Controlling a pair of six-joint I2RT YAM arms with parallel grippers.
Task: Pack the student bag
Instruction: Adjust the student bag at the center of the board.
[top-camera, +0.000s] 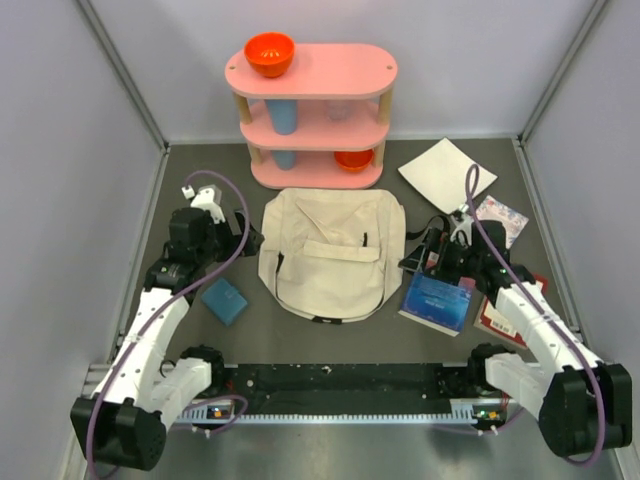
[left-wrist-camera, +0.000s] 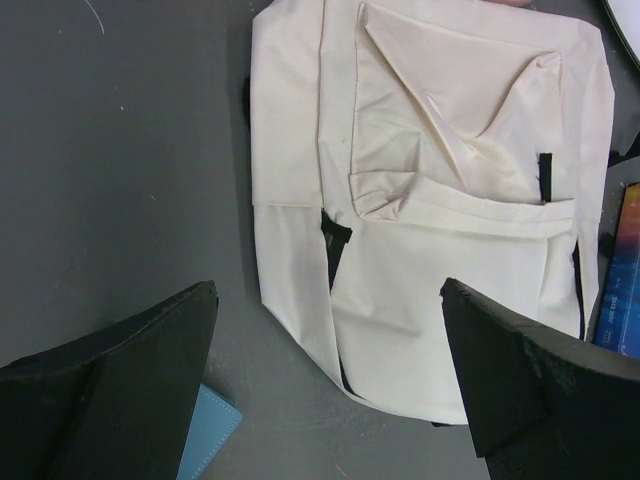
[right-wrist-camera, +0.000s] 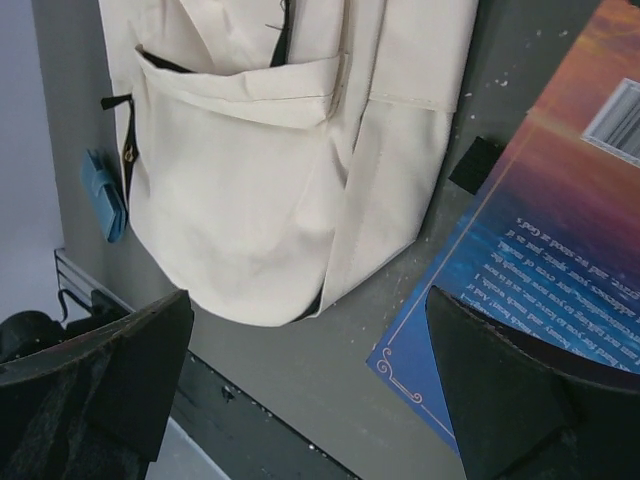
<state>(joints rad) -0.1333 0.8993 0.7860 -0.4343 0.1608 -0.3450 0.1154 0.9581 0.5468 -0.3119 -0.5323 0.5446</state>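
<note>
The bag (top-camera: 332, 255) lies flat on the bench (top-camera: 400, 340) between my arms, in reach of both. My left hand (left-wrist-camera: 327, 300) and right hand (right-wrist-camera: 308, 300) hover released, holding nothing; the book (top-camera: 437, 298) waits beside the right for packing

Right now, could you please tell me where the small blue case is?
In the top view, the small blue case lies left of the student bag, between it and the left arm.

Overhead camera looks down from behind; nearer wrist cameras both face student bag (top-camera: 330, 255), seemingly obliquely.
</note>
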